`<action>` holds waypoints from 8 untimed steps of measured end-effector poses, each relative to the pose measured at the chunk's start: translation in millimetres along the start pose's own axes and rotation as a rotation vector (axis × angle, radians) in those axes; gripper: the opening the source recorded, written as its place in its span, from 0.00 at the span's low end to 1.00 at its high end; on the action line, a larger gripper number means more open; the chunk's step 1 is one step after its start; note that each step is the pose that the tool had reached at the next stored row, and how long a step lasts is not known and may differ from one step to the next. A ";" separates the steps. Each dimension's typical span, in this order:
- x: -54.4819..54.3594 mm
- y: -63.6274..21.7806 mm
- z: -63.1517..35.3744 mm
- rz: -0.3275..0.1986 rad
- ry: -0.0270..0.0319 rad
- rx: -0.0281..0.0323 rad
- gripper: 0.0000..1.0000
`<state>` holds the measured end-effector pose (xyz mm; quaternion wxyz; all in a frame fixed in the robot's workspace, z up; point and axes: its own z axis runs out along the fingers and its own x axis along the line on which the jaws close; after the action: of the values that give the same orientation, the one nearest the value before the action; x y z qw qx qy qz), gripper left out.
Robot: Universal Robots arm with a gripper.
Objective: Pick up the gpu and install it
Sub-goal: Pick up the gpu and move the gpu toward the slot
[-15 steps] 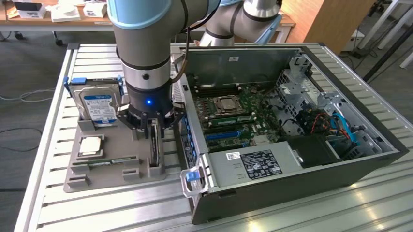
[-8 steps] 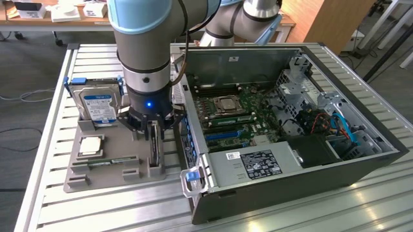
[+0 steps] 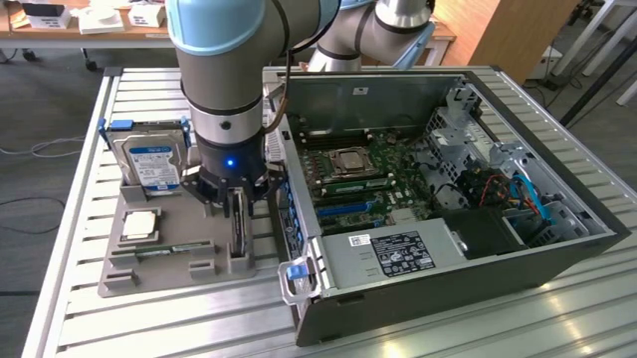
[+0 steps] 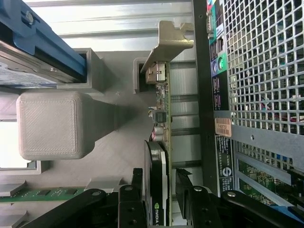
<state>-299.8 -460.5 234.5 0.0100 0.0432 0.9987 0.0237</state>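
Note:
The gpu (image 3: pixel 240 233) stands on edge in a slot of the grey holder tray (image 3: pixel 159 282), close beside the open computer case (image 3: pixel 468 246). My gripper (image 3: pixel 237 200) is lowered straight over the card's top edge. In the wrist view the gpu (image 4: pixel 160 118) runs edge-on, with its pale metal bracket (image 4: pixel 172 40) at the far end and its black fan shroud nearest the camera. The gripper (image 4: pixel 159 190) straddles the card. One black finger (image 4: pixel 137 197) sits on each side and a thin gap shows at the other finger (image 4: pixel 184 187). The jaws stand open.
The tray also carries a silver hard drive with a blue label (image 3: pixel 151 165), a processor (image 3: pixel 142 224) and a green memory stick (image 3: pixel 164 250). The case's motherboard (image 3: pixel 359 179) lies exposed. Its perforated rear panel (image 4: pixel 261 61) runs close along the card. A grey tray post (image 4: pixel 50 124) stands opposite.

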 end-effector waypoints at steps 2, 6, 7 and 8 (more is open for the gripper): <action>0.1 -0.1 1.2 0.000 0.0001 0.0002 0.42; 0.1 -0.1 1.4 0.000 0.0003 0.0003 0.42; 0.1 -0.1 1.4 0.000 0.0002 0.0002 0.42; 0.1 -0.1 1.4 0.000 0.0001 0.0002 0.42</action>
<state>-299.9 -460.5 233.0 0.0100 0.0432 0.9987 0.0236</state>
